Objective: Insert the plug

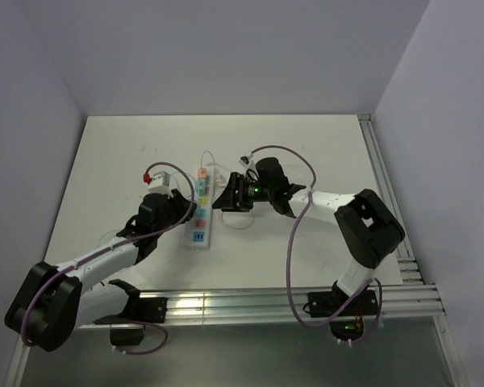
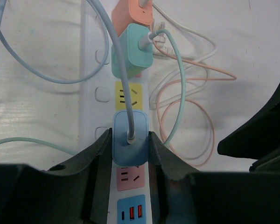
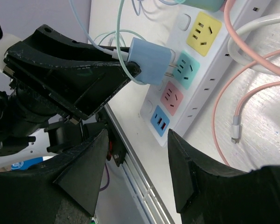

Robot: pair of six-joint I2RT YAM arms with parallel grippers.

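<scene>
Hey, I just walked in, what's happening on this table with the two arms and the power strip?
The left tool is clamped on a blue plug, holding it at the teal socket of the white power strip. Its prongs are visible, so it isn't fully seated; whether the tips are in is hard to tell. The right tool is open and holds nothing, hovering by the strip's middle. A teal charger and an orange charger sit plugged in farther along.

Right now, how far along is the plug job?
Done: orange plug and teal plug sit in the strip; the left tool grips the blue plug. In hand: its prongs reach the teal socket, bare metal showing. Left: press it flush, release. The right tool is open, empty.
</scene>
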